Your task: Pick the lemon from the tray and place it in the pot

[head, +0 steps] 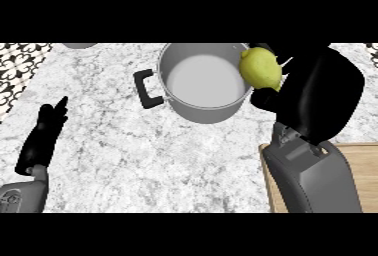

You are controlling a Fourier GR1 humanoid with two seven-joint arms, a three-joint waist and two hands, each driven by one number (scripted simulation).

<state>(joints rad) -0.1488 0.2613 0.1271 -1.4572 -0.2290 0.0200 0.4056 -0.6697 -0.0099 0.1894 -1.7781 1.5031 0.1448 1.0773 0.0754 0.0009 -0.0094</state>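
Marble counter has the wooden tray closest at right, left hand resting open with straight fingers at left, then the right hand curled round the lemon over the grey pot's right rim

— Where does the camera sit?
— One head view, looking steeply down on the counter, fairly close; the forearms enter from the lower edge.
— Any second view?
— None, so depth is perhaps hard to judge.
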